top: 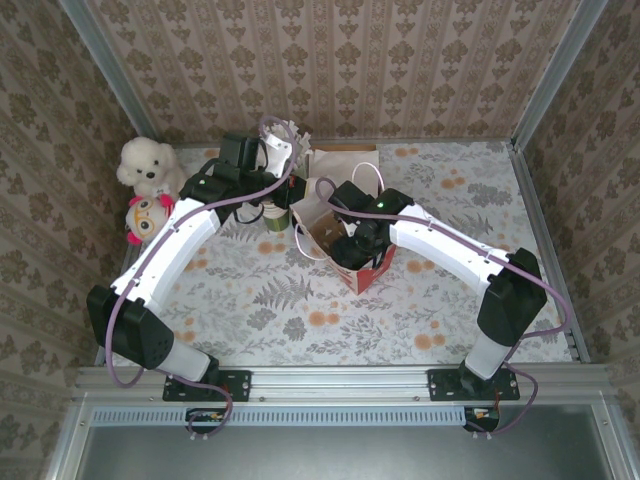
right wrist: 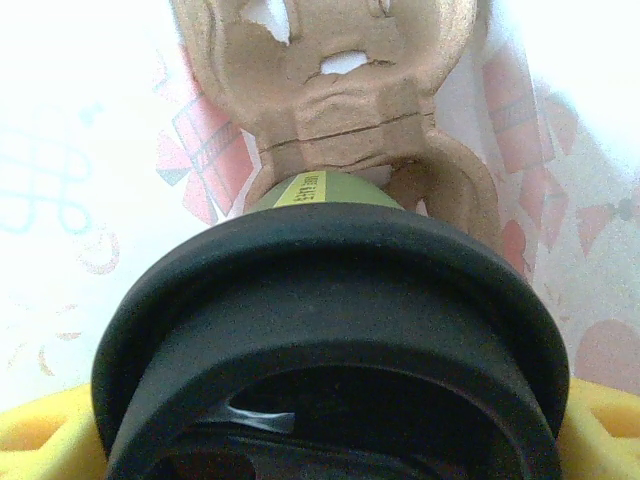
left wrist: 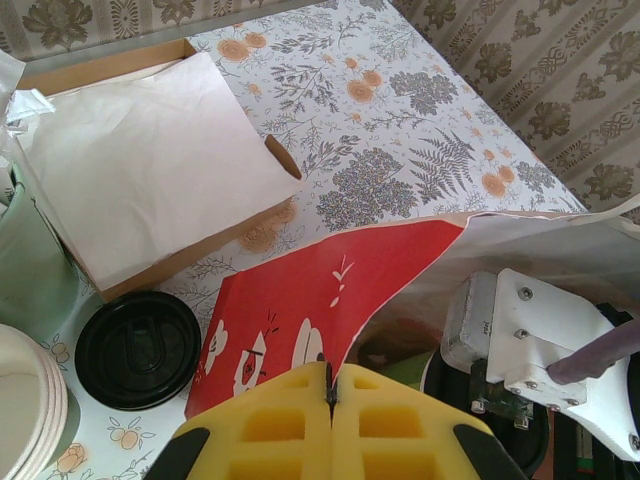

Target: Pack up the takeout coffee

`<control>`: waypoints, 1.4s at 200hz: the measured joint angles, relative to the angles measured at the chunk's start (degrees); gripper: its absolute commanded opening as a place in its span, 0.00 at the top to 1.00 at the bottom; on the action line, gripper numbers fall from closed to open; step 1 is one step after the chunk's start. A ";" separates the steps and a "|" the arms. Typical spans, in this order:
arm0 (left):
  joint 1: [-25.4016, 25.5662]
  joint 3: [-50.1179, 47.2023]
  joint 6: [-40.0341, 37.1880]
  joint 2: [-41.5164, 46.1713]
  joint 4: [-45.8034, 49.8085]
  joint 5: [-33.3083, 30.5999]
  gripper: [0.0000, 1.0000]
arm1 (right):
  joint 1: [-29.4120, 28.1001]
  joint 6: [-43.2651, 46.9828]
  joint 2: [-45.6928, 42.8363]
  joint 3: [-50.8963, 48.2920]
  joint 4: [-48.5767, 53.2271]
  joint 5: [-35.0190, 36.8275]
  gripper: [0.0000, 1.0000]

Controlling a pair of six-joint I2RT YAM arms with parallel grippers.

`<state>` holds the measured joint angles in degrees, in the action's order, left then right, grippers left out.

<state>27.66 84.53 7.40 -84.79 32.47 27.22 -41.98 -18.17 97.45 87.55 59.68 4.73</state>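
End effector (left): the left end effector (left wrist: pixel 330 400) has its yellow pads pressed together, pinched on the top edge of the red-and-white paper bag (left wrist: pixel 330 290) and holding its mouth up.
End effector (right): the right end effector (right wrist: pixel 320 440) is down inside the bag, pads spread wide and clamped either side of the takeout coffee cup (right wrist: pixel 320 190).
Cup: green paper wall, upright, with the black lid (right wrist: pixel 330 300) fitted on top; inside the bag, just above the bag's floor.
Carrier: a brown pulp cup carrier (right wrist: pixel 350 110) lies on the bag's floor, just beyond the cup; whether the cup sits in one of its wells cannot be told.
Beside the bag: a loose black lid (left wrist: pixel 138 348) lies flat on the floral counter (left wrist: pixel 400 130), close to the bag's red side.
Beyond the loose lid: a stack of green cups (left wrist: pixel 25 400) and a pale green holder (left wrist: pixel 30 260).
Behind the bag: a shallow cardboard box of white paper (left wrist: pixel 140 170).
Progress (judged): nearly done, with the cup lidded and lowered into the bag.
Remaining (judged): seat the cup, release it, lift the right arm clear, then let go of the bag's edge.
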 measured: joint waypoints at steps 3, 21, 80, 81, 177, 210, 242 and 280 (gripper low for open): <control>0.00 0.00 0.00 0.00 0.00 0.00 1.00 | 0.00 0.00 0.00 0.00 0.02 0.09 0.69; 0.00 0.00 0.00 0.00 0.00 0.00 1.00 | 0.00 0.00 0.00 0.00 0.13 0.83 0.69; 0.00 0.26 0.00 -0.11 0.07 0.00 1.00 | 0.00 -0.02 0.00 0.04 1.77 1.44 0.69; 0.00 0.26 0.00 -0.11 0.07 0.00 1.00 | 0.00 -0.02 0.00 0.04 1.77 1.46 0.68; 0.00 0.46 0.07 -0.83 0.07 0.00 1.00 | 0.26 -0.02 0.04 0.15 2.25 2.14 0.68; 0.02 1.22 0.15 -1.20 0.26 0.02 1.00 | 0.48 0.00 0.17 0.15 2.21 2.12 0.68; 0.02 1.40 0.17 -1.36 0.35 0.02 1.00 | 0.55 0.02 0.39 0.15 2.23 2.12 0.68; 0.02 1.40 0.17 -1.36 0.46 0.02 1.00 | 0.59 0.04 0.74 0.15 2.23 2.10 0.68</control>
<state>27.68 85.93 7.57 -86.15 32.93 27.24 -41.39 -18.13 98.19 87.70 61.91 6.83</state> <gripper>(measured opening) 0.047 0.807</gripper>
